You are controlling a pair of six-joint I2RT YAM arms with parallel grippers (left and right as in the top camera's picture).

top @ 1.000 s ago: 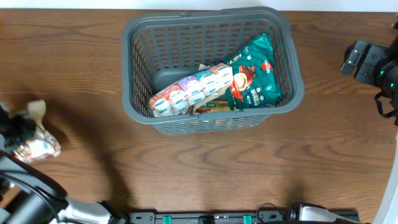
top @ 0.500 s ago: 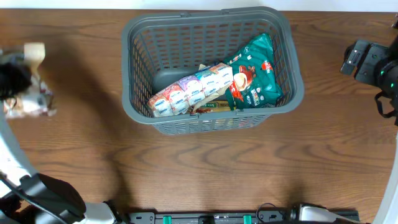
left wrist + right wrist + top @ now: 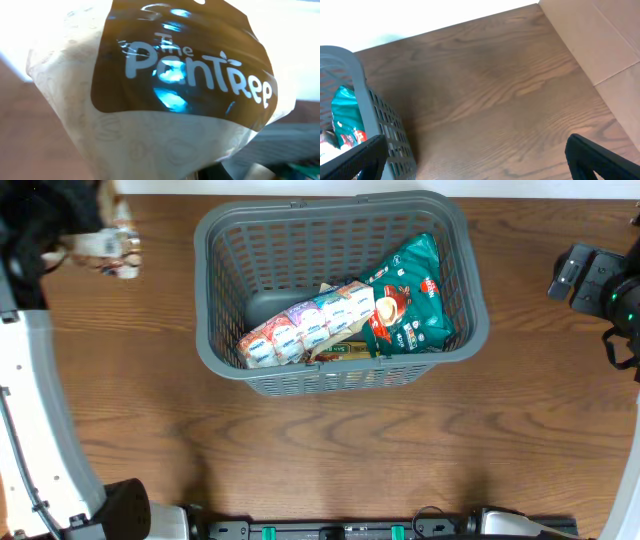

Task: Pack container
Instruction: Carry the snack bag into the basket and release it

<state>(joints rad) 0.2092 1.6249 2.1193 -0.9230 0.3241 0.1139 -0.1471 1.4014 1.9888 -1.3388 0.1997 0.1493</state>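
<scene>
The container (image 3: 340, 378) is a dark grey lattice basket at the back middle of the table. Inside lie a long pastel snack packet (image 3: 305, 325) and a green packet (image 3: 410, 295). My left gripper (image 3: 95, 238) is at the back left, left of the basket, shut on a pale snack packet (image 3: 120, 252). That packet (image 3: 165, 100), with its brown "The Pantree" label, fills the left wrist view and hides the fingers. My right gripper (image 3: 477, 165) stands open over bare wood right of the basket (image 3: 380, 125), with nothing between its fingers.
The right arm (image 3: 600, 280) sits at the table's right edge. A white wall (image 3: 420, 15) runs along the back edge. Cardboard (image 3: 600, 40) lies at the right side in the right wrist view. A small packet (image 3: 345, 351) is wedged against the basket's front wall.
My left gripper has carried the pale packet from the table's left edge toward the back and a little right, nearer the basket's back left corner. The right arm has not moved.
</scene>
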